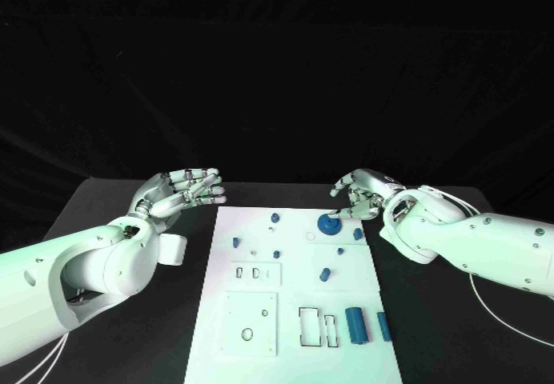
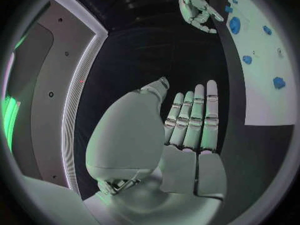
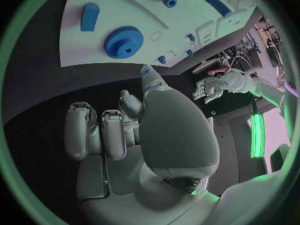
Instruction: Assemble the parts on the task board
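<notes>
**Right hand at the gear, left hand waiting off the board**

The task board [image 1: 295, 320] lies lengthwise on the black table [image 1: 104, 200], running away from the robot. Near its far end sits a blue gear [image 1: 328, 226], flat on the white surface, with small blue pegs [image 1: 274, 217] scattered around it and two blue cylinders [image 1: 370, 326] lying side by side nearer the robot, next to some rectangular slots.

The right hand [image 1: 358, 196] hangs at the board's far right edge, fingers curled down, their tips just beside or touching the gear. From the right wrist view the fingers look curled with nothing between them, and the gear [image 3: 124, 41] lies apart from the palm, so I judge it clenched on nothing rather than gripping, though contact at the fingertips I cannot settle.

The left hand [image 1: 185, 190] floats off the board's far left corner over bare table. In the left wrist view its fingers [image 2: 194, 115] stand straight and side by side, holding nothing: released.

The risks from here seem to be these. A gear lying flat offers little edge to catch, so fingertips may push it sideways instead of lifting it, knocking the block [image 3: 90, 16] or a nearby peg. If it must seat on a post, a tilted gear could jam. The board itself looks unclamped; a hard press might shift it.
</notes>
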Controlling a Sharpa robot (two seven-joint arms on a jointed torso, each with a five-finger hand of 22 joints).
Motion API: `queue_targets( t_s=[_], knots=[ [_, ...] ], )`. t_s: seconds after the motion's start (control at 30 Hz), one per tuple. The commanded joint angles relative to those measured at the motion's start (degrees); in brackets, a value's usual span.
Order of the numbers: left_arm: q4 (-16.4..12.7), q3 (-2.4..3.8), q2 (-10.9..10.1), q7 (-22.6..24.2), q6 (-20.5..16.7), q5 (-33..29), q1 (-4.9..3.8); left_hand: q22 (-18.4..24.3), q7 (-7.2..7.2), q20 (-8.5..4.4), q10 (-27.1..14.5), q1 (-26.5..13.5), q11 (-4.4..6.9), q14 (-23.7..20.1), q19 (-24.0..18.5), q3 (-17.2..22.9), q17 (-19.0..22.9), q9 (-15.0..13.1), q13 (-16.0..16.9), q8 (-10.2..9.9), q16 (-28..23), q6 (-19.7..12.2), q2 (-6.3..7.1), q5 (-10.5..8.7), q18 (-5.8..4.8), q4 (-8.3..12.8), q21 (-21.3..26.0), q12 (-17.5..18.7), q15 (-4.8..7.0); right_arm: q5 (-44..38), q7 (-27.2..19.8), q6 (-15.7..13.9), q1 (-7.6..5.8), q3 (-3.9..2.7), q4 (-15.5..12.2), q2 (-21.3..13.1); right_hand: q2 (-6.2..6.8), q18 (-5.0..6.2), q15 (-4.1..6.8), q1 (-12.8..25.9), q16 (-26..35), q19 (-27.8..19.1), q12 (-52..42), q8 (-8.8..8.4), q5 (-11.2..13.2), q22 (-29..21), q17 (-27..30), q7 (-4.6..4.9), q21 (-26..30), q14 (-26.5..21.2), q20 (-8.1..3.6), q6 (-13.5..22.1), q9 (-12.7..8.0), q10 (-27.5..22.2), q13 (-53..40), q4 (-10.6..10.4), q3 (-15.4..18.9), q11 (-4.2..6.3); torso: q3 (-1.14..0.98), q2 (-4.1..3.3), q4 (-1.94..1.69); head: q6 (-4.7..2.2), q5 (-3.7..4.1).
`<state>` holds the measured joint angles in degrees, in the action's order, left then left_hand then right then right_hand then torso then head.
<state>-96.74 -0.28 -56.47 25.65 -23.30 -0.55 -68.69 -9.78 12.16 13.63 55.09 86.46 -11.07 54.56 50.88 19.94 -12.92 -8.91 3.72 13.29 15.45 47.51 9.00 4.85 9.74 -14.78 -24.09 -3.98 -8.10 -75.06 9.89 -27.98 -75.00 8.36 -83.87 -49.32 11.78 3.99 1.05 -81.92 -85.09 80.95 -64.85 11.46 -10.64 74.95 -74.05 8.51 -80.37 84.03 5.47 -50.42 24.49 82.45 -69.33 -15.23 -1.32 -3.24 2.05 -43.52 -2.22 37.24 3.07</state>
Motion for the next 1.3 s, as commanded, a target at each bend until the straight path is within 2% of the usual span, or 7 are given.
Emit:
queue_targets(
  t_s=[0.03,0.23,0.27,0.33,0.7,1.3],
  knots=[
    [0.10,0.04,0.22,0.98,1.36,-0.31,-0.07,0.07,1.10,0.00,-0.45,-0.54,0.12,-0.39,-0.26,0.04,-0.08,0.05,-0.03,-0.18,-0.26,-0.43,0.17,-0.37,0.55,0.07,-0.08,0.27,-0.20,4.93,-1.51,5.43,-0.07,0.00,0.79,-0.09,-0.48,-1.17,-0.97,-1.03,-2.55,1.42,-19.41,1.75,-0.23,4.12,-8.07,0.31,-1.41,4.45,0.60,1.12,0.85,3.34,-14.23,-1.23,2.04,-0.61,-0.37,0.08,0.36,-0.04,0.22],
    [0.28,0.04,0.38,0.93,1.38,-0.36,-0.06,0.08,1.10,0.00,-0.45,-0.54,0.13,-0.41,-0.28,0.05,-0.09,0.05,-0.02,-0.19,-0.30,-0.44,0.14,-0.36,0.56,0.08,-0.08,0.27,-0.20,4.66,-0.64,7.45,-0.05,0.01,2.55,0.71,-1.01,-1.32,-1.13,-1.16,-3.11,1.96,-21.28,2.42,-0.30,4.97,-9.64,0.43,-1.98,4.71,0.73,1.56,1.09,4.45,-16.30,-1.35,2.23,-0.95,-0.60,-0.02,0.35,0.15,0.23],
    [0.30,0.03,0.40,0.92,1.38,-0.36,-0.06,0.08,1.10,0.00,-0.45,-0.54,0.13,-0.41,-0.28,0.05,-0.09,0.05,-0.02,-0.19,-0.30,-0.44,0.14,-0.36,0.56,0.08,-0.08,0.27,-0.20,4.39,-0.49,7.83,-0.01,0.01,2.80,0.93,-1.11,-1.36,-1.15,-1.20,-3.18,2.06,-21.35,2.49,-0.31,5.13,-9.83,0.44,-2.09,4.75,0.75,1.59,1.11,4.49,-16.39,-1.35,2.20,-0.96,-0.58,-0.03,0.29,0.13,0.26],
    [0.33,0.03,0.43,0.89,1.39,-0.37,-0.06,0.08,1.10,0.00,-0.45,-0.54,0.13,-0.41,-0.28,0.05,-0.09,0.05,-0.02,-0.19,-0.30,-0.44,0.14,-0.36,0.56,0.08,-0.08,0.27,-0.20,4.04,-0.25,8.48,0.10,0.02,3.15,1.32,-1.45,-1.52,-1.18,-1.29,-3.42,2.51,-21.97,2.76,-0.30,5.79,-10.58,0.44,-2.58,4.89,0.79,1.53,1.19,4.94,-17.07,-1.34,2.05,-0.97,-0.38,0.04,0.21,0.23,0.35],
    [0.40,0.03,0.30,0.77,1.31,-0.38,-0.06,0.09,1.11,0.01,-0.47,-0.55,0.14,-0.43,-0.28,0.08,-0.11,0.05,-0.02,-0.19,-0.34,-0.44,0.08,-0.34,0.57,0.08,-0.09,0.28,-0.19,3.14,0.14,9.95,0.85,0.07,4.24,3.02,-2.29,-1.68,-1.20,-1.22,-3.64,2.96,-22.45,3.35,-0.28,6.48,-11.18,0.37,-3.07,5.00,0.84,1.16,1.34,5.27,-17.61,-1.32,1.61,-0.93,-0.21,0.06,0.21,0.91,0.25],
    [0.26,0.04,0.14,0.63,1.19,-0.38,-0.07,0.10,1.14,0.02,-0.49,-0.56,0.14,-0.46,-0.29,0.13,-0.13,0.05,-0.02,-0.20,-0.41,-0.43,0.01,-0.32,0.58,0.09,-0.09,0.29,-0.19,3.88,0.16,11.10,1.54,0.12,5.06,3.87,-3.84,-1.77,-0.94,-2.06,-3.75,3.23,-22.73,4.01,-0.29,7.00,-11.42,-0.04,-3.39,5.02,0.66,-0.56,1.28,5.48,-17.96,-1.14,0.09,-0.58,-0.37,0.10,0.32,1.27,0.19]
  ],
)
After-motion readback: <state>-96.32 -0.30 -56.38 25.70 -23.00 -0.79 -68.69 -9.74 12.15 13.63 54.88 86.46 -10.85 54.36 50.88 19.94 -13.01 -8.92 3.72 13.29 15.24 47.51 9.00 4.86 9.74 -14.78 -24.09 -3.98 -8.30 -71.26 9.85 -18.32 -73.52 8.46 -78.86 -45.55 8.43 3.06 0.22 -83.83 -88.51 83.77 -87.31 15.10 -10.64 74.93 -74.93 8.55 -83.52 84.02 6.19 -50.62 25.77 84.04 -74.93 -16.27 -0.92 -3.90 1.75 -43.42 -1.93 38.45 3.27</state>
